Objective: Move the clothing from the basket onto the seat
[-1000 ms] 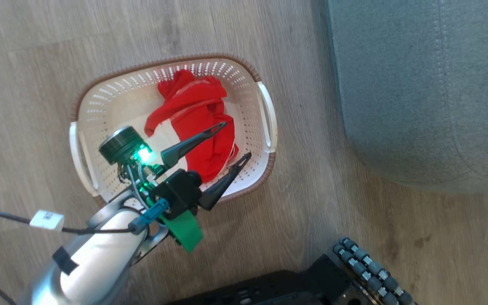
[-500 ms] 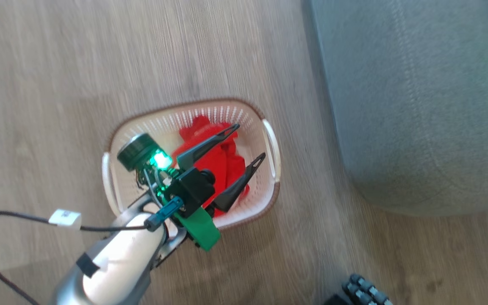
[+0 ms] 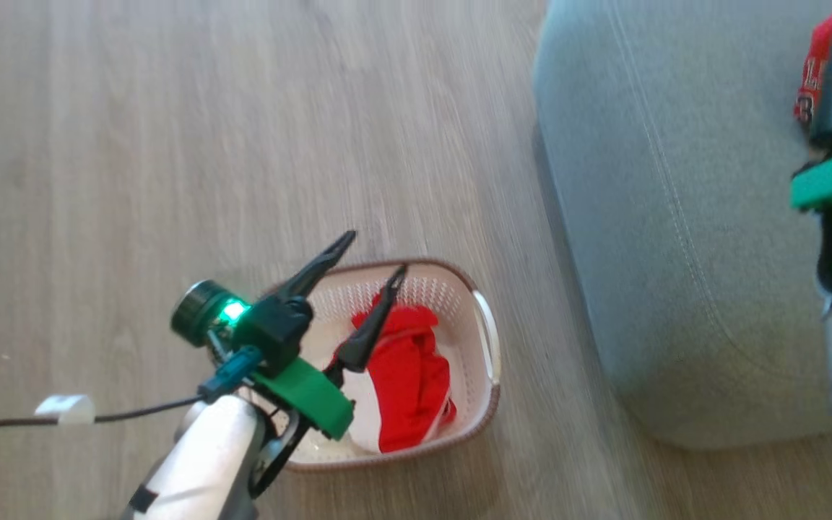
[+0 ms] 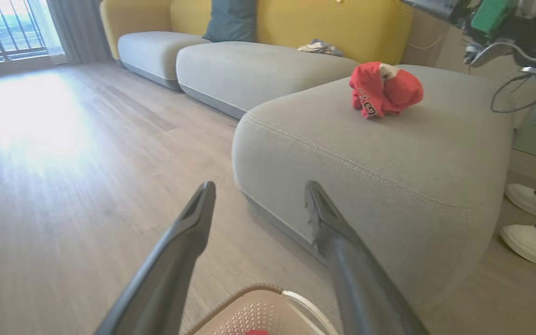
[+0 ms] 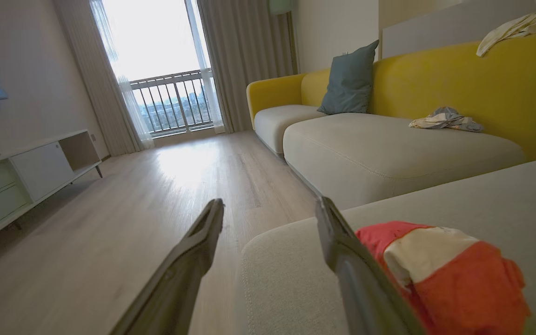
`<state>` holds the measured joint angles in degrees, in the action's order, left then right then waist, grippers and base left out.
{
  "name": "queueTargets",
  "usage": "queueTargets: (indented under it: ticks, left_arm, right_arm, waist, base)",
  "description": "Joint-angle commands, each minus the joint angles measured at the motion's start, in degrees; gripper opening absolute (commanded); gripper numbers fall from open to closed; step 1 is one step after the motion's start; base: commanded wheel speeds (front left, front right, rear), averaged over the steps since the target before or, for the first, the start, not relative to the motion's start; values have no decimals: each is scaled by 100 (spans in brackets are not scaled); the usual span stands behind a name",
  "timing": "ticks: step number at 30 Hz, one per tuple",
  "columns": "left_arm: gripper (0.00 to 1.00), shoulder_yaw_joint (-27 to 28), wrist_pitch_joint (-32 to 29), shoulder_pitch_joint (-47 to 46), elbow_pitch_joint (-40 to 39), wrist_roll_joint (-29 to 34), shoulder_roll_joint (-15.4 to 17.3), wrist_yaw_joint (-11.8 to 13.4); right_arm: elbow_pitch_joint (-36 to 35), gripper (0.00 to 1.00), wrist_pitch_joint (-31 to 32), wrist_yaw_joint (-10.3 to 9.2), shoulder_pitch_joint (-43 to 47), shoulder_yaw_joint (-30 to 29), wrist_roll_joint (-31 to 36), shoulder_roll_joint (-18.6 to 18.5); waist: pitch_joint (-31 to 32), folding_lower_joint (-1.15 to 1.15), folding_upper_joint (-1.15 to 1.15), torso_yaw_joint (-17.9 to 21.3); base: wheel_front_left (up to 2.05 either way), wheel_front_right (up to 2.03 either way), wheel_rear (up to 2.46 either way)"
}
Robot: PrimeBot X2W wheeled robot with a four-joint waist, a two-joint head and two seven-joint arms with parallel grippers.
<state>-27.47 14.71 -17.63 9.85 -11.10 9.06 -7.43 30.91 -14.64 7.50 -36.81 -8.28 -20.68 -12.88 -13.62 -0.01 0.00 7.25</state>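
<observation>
The left tool [image 3: 376, 251] hangs spread over the basket [image 3: 486, 404], which holds one red garment [image 3: 409, 383]; a second garment [image 3: 809, 87] lies right, on the seat [image 3: 676, 217].

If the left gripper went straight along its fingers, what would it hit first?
Probably the seat: in the left wrist view the open left gripper aims at its rounded near side, with floor between. Depth is unclear.

Wood floor [image 3: 170, 144] under basket [image 3: 452, 290] and seat [image 3: 676, 217]
</observation>
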Motion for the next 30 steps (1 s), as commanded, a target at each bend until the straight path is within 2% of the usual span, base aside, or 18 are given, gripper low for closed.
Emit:
queueTargets:
  ticks: [1, 8, 13, 15, 24, 30]
  left_arm:
    - [100, 321, 29, -18, -154, 48, -19, -6]
    - [100, 1260, 29, 458, -94, 205, -284, 128]
    - [100, 2008, 29, 761, -145, 207, -440, 332]
    - [100, 2284, 29, 872, -164, 234, -483, 403]
    - [100, 2657, 29, 1254, 38, 444, -578, 355]
    - [100, 2509, 29, 1459, 219, 521, -610, 280]
  right_arm:
    - [-391, 100, -36, -1, 99, 196, -129, -94]
    - [-1539, 100, -36, -1, 1160, 846, -569, -190]
    - [-1988, 100, -36, -1, 1816, 1237, -480, -166]
    - [-2072, 100, -36, -1, 2048, 1419, -233, -184]
    - [-2032, 100, -36, -1, 2772, 1492, -25, 328]
    - [-1846, 100, -36, -1, 3168, 1269, 278, 653]
  waist:
    - [395, 1, 0, -262]
    - [892, 1, 0, -638]
    - [1104, 1, 0, -867]
    - [1158, 1, 0, -957]
    - [1349, 1, 0, -1223]
    - [1396, 1, 0, -1350]
  base:
    - [0, 0, 0]
    - [0, 0, 0]
    - [0, 0, 0]
    - [0, 0, 0]
    - [0, 0, 0]
    - [0, 0, 0]
